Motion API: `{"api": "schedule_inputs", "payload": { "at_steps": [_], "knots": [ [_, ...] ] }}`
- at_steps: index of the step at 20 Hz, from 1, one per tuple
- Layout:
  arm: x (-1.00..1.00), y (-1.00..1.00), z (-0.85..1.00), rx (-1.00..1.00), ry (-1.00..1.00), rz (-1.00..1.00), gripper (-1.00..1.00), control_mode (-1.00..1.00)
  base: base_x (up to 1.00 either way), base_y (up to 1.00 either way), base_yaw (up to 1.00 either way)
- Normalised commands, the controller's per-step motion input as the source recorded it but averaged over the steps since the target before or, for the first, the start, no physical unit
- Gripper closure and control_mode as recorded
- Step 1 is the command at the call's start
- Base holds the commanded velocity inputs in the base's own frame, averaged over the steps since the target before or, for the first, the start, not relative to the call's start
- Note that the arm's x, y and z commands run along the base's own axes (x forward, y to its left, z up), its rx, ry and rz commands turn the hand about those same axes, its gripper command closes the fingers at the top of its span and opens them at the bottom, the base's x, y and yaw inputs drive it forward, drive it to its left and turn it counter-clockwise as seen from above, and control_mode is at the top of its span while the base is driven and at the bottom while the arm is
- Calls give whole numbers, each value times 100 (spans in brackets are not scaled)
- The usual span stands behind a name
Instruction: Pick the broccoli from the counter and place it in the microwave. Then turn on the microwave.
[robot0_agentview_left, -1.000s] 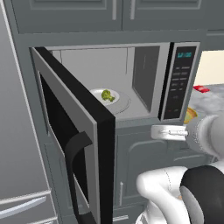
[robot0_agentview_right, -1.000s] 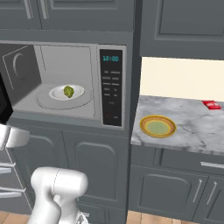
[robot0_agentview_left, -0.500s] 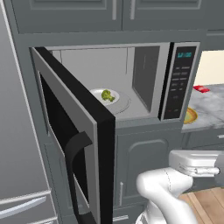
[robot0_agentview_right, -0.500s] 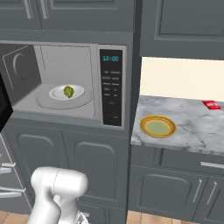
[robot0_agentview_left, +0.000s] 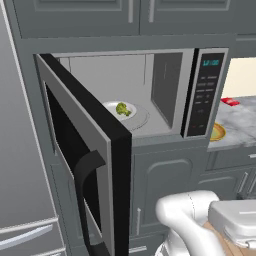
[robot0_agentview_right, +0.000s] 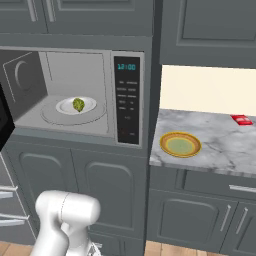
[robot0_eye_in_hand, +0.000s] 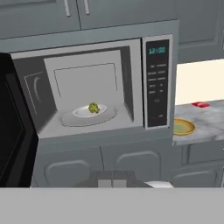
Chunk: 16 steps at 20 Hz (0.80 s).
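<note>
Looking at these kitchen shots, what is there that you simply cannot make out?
- Keypad labels on the microwave: too small and blurred in the right base view.
- The small red thing on the counter: too small to identify.
- The pincer in the hand view: cut off low by the bottom edge, fingers together.
- The white plate under the broccoli: the open door hides its left part in the left base view.

counter: grey marbled stone worktop (robot0_agentview_right: 220, 145), right of the microwave
on counter, near left: round yellow-orange dish (robot0_agentview_right: 180, 144), just beside the microwave's side
on counter, far right: small red item (robot0_agentview_right: 241, 119), well apart from the dish
microwave turntable: white plate (robot0_agentview_right: 75, 105) bearing the broccoli (robot0_agentview_right: 78, 104)
</note>
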Motion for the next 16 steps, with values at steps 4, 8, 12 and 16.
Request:
{"api": "schedule_inputs", "payload": {
  "at_steps": [4,8,12,16],
  "knots": [
    [-2,0,-34,-2,-29,0,100,-100,0,0,0],
    [-6,1,-29,-3,-36,1,100,-100,0,0,0],
    [-1,0,-43,-4,-34,1,100,-100,0,0,0],
    [0,5,-52,-4,-30,0,100,-100,0,0,0]
  ]
}}
